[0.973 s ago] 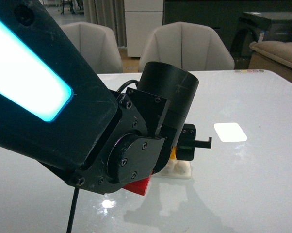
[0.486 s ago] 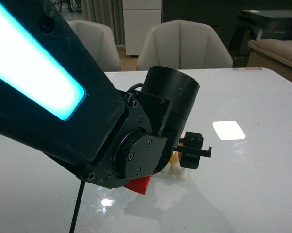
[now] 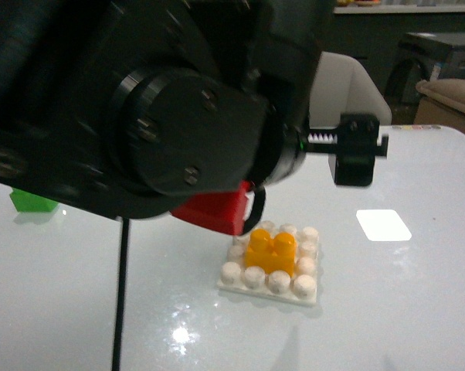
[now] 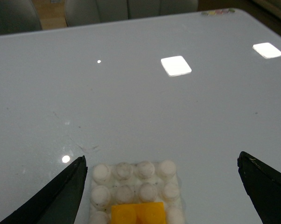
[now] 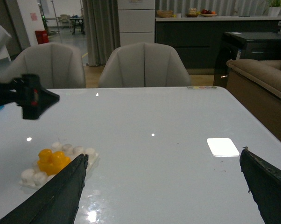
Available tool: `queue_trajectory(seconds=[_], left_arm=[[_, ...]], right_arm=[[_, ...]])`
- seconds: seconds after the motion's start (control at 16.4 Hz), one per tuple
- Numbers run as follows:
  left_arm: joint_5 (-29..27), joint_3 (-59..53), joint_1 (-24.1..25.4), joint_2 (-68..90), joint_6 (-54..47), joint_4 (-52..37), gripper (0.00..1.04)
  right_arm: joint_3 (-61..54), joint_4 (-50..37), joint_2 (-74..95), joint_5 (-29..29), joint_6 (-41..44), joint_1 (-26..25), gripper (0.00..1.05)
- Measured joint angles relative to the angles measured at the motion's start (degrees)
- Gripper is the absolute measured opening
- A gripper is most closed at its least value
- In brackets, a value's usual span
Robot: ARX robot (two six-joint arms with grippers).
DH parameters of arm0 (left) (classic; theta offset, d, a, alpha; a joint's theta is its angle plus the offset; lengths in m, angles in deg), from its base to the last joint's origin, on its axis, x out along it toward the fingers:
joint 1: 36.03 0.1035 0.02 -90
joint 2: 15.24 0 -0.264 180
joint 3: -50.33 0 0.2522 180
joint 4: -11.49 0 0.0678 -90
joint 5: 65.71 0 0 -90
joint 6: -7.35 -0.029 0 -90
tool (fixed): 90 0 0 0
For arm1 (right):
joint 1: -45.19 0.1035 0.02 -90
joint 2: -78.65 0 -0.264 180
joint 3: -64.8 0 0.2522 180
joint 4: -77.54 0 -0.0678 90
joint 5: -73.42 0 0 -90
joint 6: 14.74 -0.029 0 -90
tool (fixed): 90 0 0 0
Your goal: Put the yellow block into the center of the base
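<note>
The yellow block sits pressed onto the middle studs of the white base, with white studs showing all round it. My left arm fills the upper left of the front view, blurred; one of its fingers hangs above and behind the base. In the left wrist view the left gripper is open and empty, raised over the base and the yellow block. My right gripper is open and empty over bare table, with the base and yellow block off to one side.
The red piece seen just behind the base is part of my left arm. A green brick lies at the far left. A bright patch of light lies on the table right of the base. Chairs stand beyond the far edge.
My left arm has lifted and drawn back toward the camera. The base, hidden under the gripper before, now shows with the yellow block seated on it and nothing touching it.
</note>
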Motion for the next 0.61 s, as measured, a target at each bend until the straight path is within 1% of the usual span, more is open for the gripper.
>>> queue_trajectory(seconds=[0.06,0.12,0.18,0.24,0.3,0.43,0.49,0.55,0.61], left_arm=[[1.22,-6.99,-0.31,-9.51,-1.53,-4.55,0.98],[2.54,-14.80,0.15,-20.74,-3.32,-6.10,0.98],[4.17,-18.12,1.05,-24.41,-4.66,-5.62,0.98],[4.09,-19.65,1.62,-25.97,-4.85,-5.07,0.98],[5.42,-21.09,2.16,-27.76,-4.92,-4.13,0.98],[6.51,-21.11,3.63,-28.22,-5.18,-2.67,0.98],[8.07,-20.87,4.66,-27.65,-4.94,-0.77,0.98],[8.50,-20.35,5.99,-26.97,-4.52,1.16,0.98],[8.35,-18.86,8.48,-25.22,-4.24,1.11,0.98]], right_arm=[[0.00,0.02,0.00,0.00,0.00,0.00,0.98],[0.00,-0.11,0.00,0.00,0.00,0.00,0.98],[0.00,0.15,0.00,0.00,0.00,0.00,0.98],[0.00,-0.04,0.00,0.00,0.00,0.00,0.98],[0.00,-0.02,0.00,0.00,0.00,0.00,0.98],[0.00,0.00,0.00,0.00,0.00,0.00,0.98],[0.00,-0.04,0.00,0.00,0.00,0.00,0.98],[0.00,0.07,0.00,0.02,0.00,0.00,0.98],[0.00,0.02,0.00,0.02,0.00,0.00,0.98]])
